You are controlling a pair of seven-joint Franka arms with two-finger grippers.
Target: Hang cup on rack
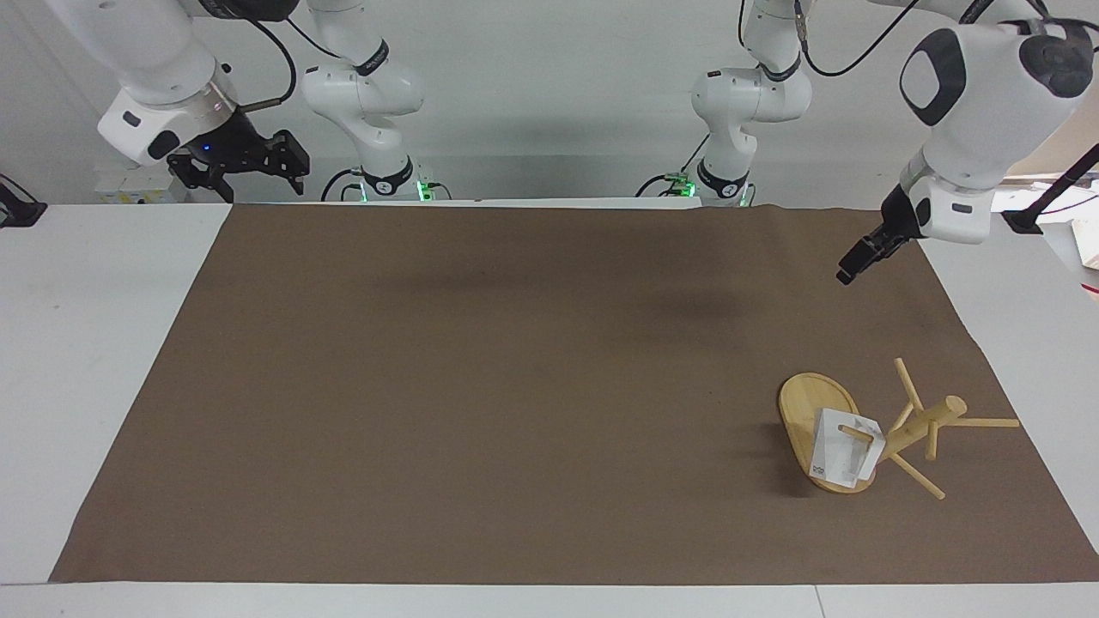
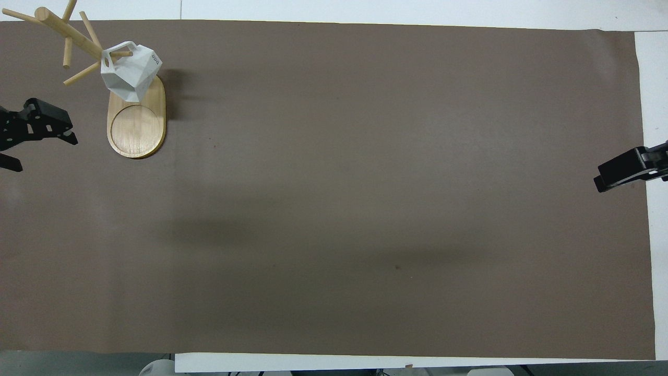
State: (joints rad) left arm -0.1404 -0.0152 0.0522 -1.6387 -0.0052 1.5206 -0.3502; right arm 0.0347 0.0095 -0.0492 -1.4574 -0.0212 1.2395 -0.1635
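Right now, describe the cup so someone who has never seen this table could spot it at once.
Start at the brown mat and go to its corner at the left arm's end, where the bamboo rack stands. The cup hangs from a low peg over the rack's oval base. It is the only white thing there, faceted and angular among thin wooden pegs.
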